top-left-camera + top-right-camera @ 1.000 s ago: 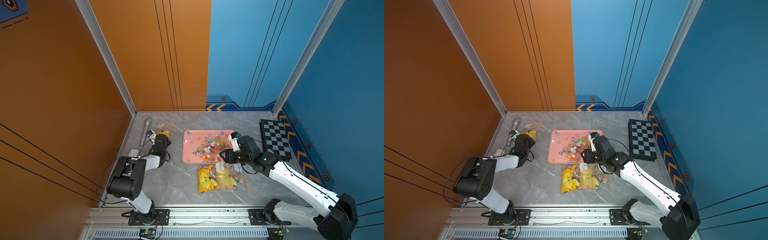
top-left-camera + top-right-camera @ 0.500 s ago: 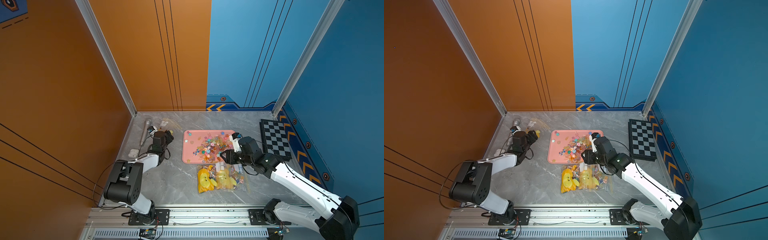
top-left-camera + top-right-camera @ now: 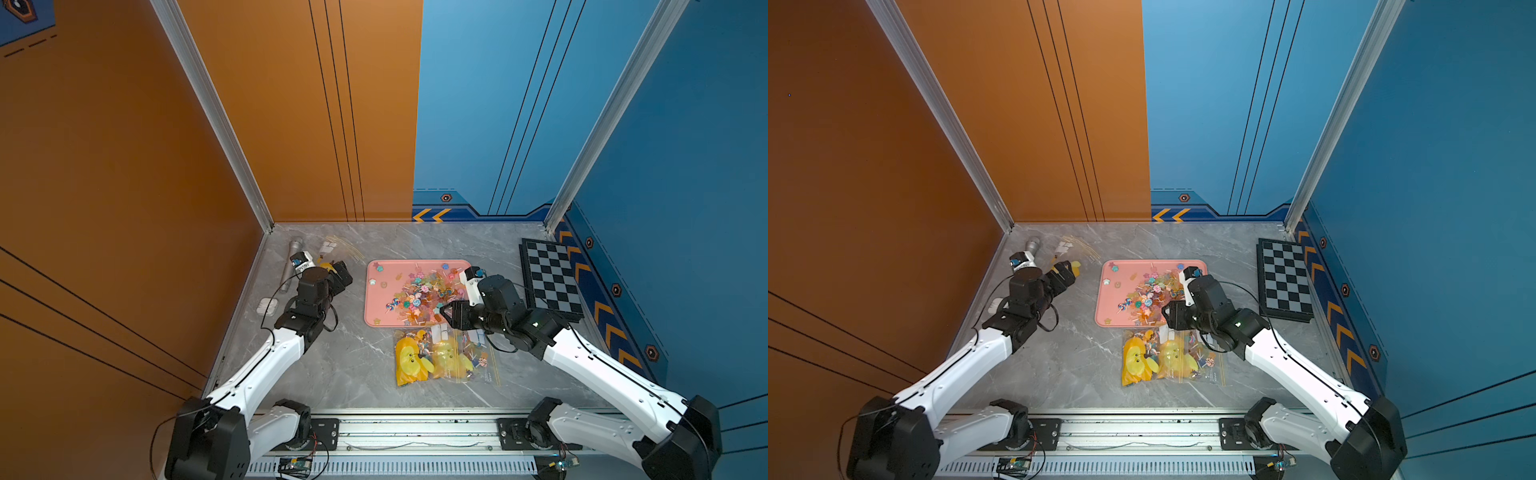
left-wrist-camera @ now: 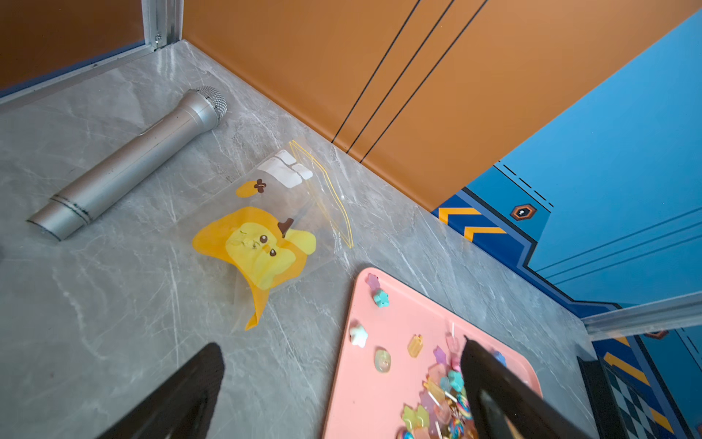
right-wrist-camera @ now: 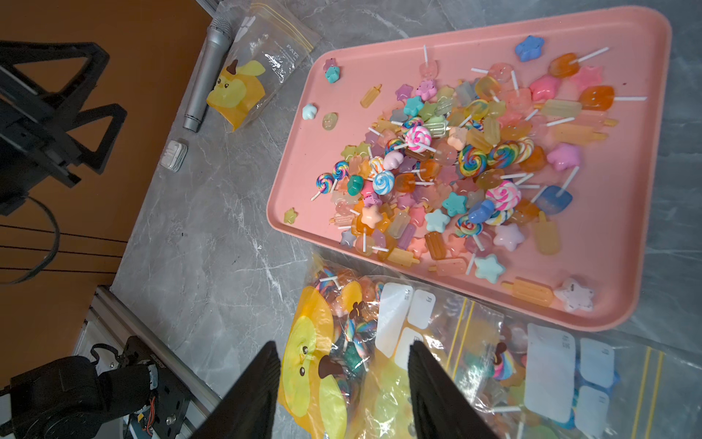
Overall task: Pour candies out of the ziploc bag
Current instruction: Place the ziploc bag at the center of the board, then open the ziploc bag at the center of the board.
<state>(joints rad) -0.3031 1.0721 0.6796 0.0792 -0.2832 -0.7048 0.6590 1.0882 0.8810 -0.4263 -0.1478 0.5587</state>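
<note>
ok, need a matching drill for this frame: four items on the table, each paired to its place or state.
Items:
1 microphone
2 empty bag
3 chessboard
4 tray

States:
A holds loose candies
B lies flat by the blue wall
C silver, beside the orange wall
D lies between microphone and tray

Pairs: 1-C, 2-D, 3-B, 4-A
</note>
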